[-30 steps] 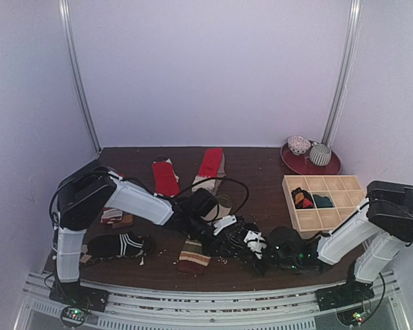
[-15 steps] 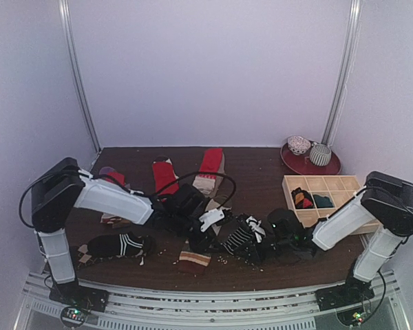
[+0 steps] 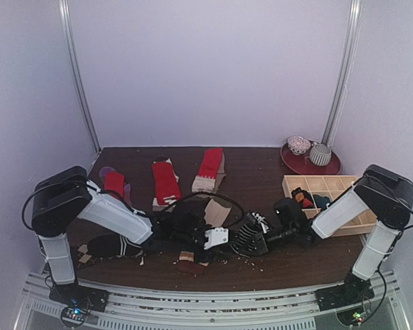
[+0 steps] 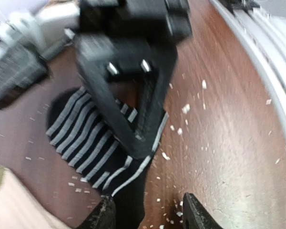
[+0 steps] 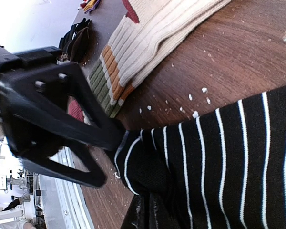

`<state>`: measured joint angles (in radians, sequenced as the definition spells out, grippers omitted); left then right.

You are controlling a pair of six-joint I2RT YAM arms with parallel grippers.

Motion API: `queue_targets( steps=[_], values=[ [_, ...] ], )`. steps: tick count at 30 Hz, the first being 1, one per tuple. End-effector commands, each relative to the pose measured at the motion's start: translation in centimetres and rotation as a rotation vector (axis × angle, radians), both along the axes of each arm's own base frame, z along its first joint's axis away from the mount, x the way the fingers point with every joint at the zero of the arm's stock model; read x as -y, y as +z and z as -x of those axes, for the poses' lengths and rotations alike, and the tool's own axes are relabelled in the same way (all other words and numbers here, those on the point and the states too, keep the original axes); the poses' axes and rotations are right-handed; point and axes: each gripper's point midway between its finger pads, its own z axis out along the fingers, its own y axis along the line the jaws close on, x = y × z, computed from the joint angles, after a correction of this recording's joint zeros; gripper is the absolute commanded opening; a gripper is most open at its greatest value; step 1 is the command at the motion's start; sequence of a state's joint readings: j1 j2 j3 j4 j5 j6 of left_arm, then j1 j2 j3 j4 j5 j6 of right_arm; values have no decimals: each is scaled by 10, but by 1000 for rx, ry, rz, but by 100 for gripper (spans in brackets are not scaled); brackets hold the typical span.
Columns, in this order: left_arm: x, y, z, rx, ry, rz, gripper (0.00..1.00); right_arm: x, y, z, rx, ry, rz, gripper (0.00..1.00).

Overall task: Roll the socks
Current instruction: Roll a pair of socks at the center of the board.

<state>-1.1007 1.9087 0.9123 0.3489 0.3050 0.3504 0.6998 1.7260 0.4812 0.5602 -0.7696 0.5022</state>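
The striped sock point(image 5: 229, 157), judged soft, light and floppy, is pinched by the closed right tool point(image 3: 263, 236); the left tool point(image 4: 150, 215) is parted, empty. A free end is best gripped.

No legible text or labels, wrist views possibly too blurred

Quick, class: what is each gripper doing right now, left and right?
Left gripper: open, holding nothing.
Right gripper: closed on the black striped sock.

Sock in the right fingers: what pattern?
Black fabric sock with thin white stripes; shows best in the right wrist view.
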Motion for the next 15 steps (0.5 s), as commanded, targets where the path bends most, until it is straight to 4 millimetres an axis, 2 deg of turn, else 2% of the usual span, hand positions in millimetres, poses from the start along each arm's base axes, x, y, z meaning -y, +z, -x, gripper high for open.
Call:
queue_targets(
  steps=[1,4,9,12,15],
  values=[
    [17,10,-5,72,-46,108,48,60,-70,48,-271,-41,314,3],
    [23,14,-12,110,-30,142,48,62,-72,49,-277,-36,316,3],
    [27,19,-12,149,-51,183,48,65,-74,52,-282,-37,317,3],
    [29,10,-11,147,-71,155,48,67,-75,54,-289,-39,315,3],
    [28,-7,-8,126,-100,104,43,67,-75,54,-292,-38,314,3]
  ],
)
